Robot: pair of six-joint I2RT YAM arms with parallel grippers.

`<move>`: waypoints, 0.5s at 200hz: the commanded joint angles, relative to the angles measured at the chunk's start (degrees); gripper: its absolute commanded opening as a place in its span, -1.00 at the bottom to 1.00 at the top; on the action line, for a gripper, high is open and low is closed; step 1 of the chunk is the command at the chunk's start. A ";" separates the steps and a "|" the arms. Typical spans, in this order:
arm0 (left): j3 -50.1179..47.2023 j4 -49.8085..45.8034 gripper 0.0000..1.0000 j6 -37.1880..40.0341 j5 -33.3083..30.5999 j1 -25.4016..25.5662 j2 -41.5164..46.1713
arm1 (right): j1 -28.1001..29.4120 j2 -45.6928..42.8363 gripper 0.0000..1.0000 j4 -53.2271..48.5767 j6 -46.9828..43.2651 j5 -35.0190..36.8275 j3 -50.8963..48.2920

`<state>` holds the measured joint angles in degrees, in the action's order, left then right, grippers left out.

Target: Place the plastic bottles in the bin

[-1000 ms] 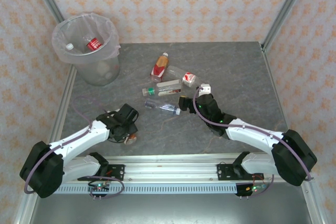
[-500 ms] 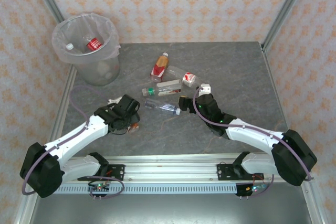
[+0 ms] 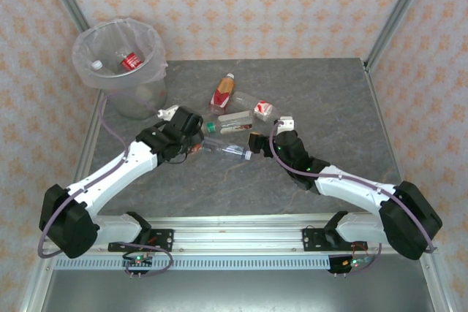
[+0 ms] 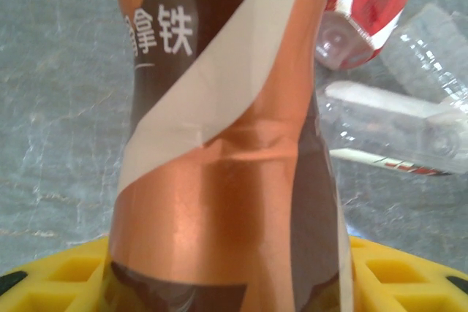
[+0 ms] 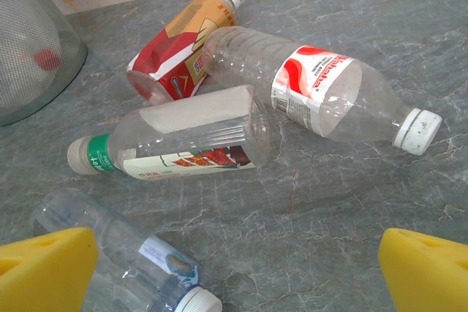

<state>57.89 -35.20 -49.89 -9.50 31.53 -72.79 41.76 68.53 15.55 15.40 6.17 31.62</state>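
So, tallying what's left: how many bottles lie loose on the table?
4: orange-and-red bottle farthest back, red-and-white bottle beside it, green-capped bottle in front, clear bottle nearest the right claw. Left arm may hide more.

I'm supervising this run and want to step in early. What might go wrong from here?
The left gripper holds the brown-labelled bottle right beside the green-capped bottle; swinging toward the bin may knock it. The open right gripper is close by, so the arms might collide.

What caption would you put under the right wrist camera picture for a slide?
Right gripper, jaws open, faces four plastic bottles lying on the grey table, the bin at far left.
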 commanded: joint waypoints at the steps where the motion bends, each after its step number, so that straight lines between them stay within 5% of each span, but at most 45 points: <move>1: 3.34 2.09 -0.04 2.51 -2.83 0.18 -1.18 | 0.25 -2.83 0.98 1.50 -0.23 0.82 1.43; 100: 16.46 2.98 0.00 12.71 -7.48 -2.44 -2.60 | 0.21 -5.67 0.98 0.42 -3.02 -20.32 4.61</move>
<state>70.39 -32.97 -41.74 -14.11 30.81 -75.18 41.76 64.12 15.73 13.23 -7.33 33.15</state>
